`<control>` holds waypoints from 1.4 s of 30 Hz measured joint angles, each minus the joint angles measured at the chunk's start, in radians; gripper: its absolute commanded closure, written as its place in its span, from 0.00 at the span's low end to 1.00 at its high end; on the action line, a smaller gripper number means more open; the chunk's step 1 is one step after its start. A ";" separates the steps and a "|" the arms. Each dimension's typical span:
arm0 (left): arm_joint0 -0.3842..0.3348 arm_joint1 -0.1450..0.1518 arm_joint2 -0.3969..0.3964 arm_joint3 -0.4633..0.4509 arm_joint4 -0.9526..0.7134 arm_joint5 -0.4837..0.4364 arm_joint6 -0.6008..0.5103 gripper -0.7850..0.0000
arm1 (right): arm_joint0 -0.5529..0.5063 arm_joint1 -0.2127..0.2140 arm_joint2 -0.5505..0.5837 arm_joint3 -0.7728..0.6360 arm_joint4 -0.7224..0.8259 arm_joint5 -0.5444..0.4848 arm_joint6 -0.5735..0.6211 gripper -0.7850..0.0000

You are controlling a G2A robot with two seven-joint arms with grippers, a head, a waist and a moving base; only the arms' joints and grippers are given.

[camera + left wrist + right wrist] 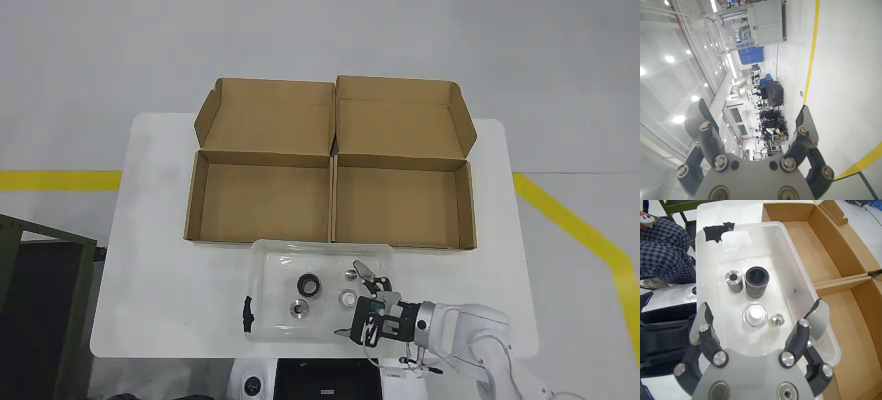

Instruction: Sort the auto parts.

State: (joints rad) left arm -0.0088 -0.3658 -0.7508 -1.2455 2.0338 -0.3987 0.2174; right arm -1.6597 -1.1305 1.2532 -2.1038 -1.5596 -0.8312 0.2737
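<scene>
left pincer [753, 105] points off into the room, spread wide, holding nothing. on the desk [150, 250], a clear bin [270, 255] at the near edge holds four parts: steel cylinder [734, 281], black bearing [757, 282], white-capped piece [755, 316], small silver stud [778, 319]. right pincer [762, 304] hovers above them, jaws parted wide, empty. behind, two cardboard boxes, flaps up: left box [258, 200], right box [400, 205]

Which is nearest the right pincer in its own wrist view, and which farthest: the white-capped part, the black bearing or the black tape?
1. The white-capped part, in the clear bin, just ahead of the open right pincer.
2. The black bearing, standing upright mid-bin.
3. The black tape, on the bin's far end.
</scene>
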 measured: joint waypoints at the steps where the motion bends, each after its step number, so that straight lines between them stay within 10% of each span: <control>1: 0.000 0.000 0.000 0.000 0.000 0.000 0.000 0.00 | 0.002 0.001 -0.002 0.003 0.000 0.000 0.003 0.00; 27: 0.000 0.000 0.000 0.000 0.000 0.000 0.000 0.00 | 0.039 0.019 -0.032 0.062 0.024 0.017 0.046 0.65; 33: 0.000 0.000 0.000 0.000 0.000 0.000 0.000 0.00 | 0.036 0.025 -0.026 0.058 0.029 0.018 0.040 1.00; 42: 0.000 0.000 0.000 0.000 0.000 0.000 0.000 0.00 | 0.029 0.034 -0.015 0.043 0.064 -0.009 -0.028 1.00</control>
State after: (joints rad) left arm -0.0088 -0.3658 -0.7508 -1.2455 2.0338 -0.3987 0.2174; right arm -1.6303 -1.0961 1.2385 -2.0604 -1.4960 -0.8406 0.2461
